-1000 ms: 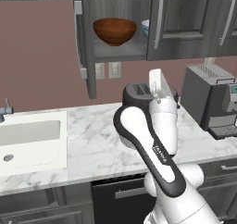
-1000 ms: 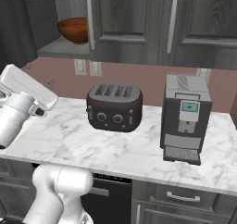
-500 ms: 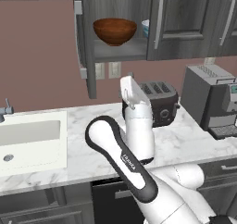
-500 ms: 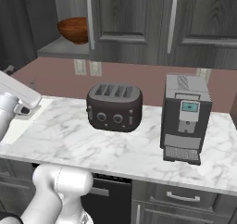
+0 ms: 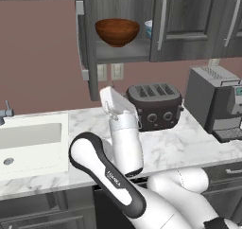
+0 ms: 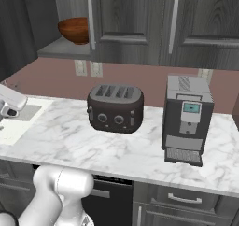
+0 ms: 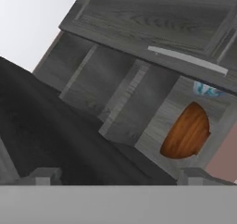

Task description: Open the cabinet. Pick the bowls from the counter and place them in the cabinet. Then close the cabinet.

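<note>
Since a second ago the arm has swung left across the counter, uncovering the toaster. Its jaws stand apart, holding nothing. The brown bowl and the blue-patterned bowl sit in the cabinet, one door open.
</note>
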